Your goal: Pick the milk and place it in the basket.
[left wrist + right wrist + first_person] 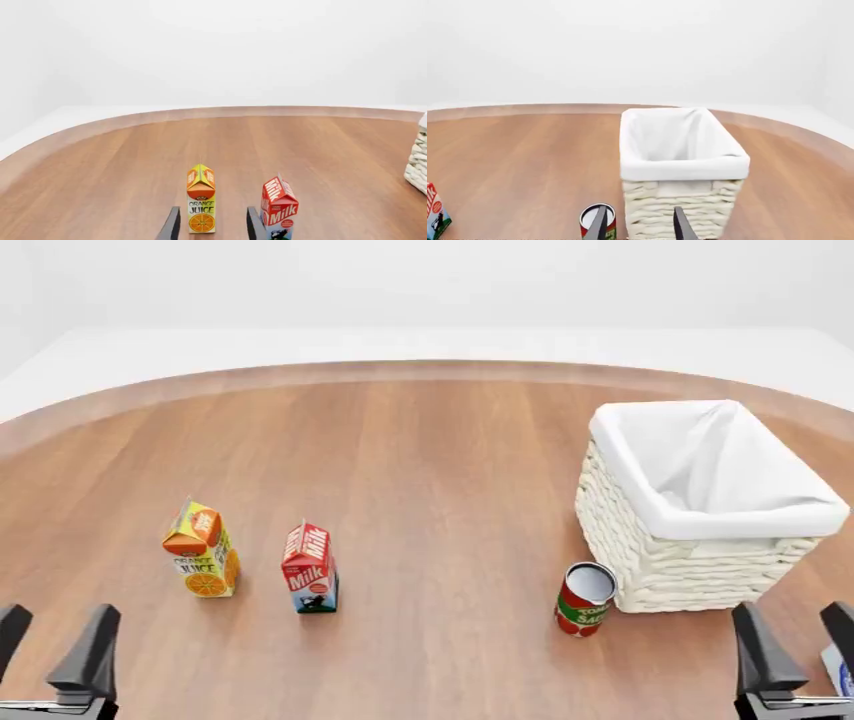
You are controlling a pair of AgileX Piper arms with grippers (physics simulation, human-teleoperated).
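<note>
Red-topped milk point(310, 569) upright near tabletop's point(427, 460) front-left edge, beside juice carton point(202, 550), well apart from basket point(694, 500). Probably light, stiff, smooth; best gripped across flat lower sides. Left pincer point(54, 645) wide, empty; right pincer point(798, 645) likewise.

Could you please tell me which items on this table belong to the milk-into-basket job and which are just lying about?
Belonging to the job:
milk
basket

Just lying about:
orange juice carton
red can
</note>
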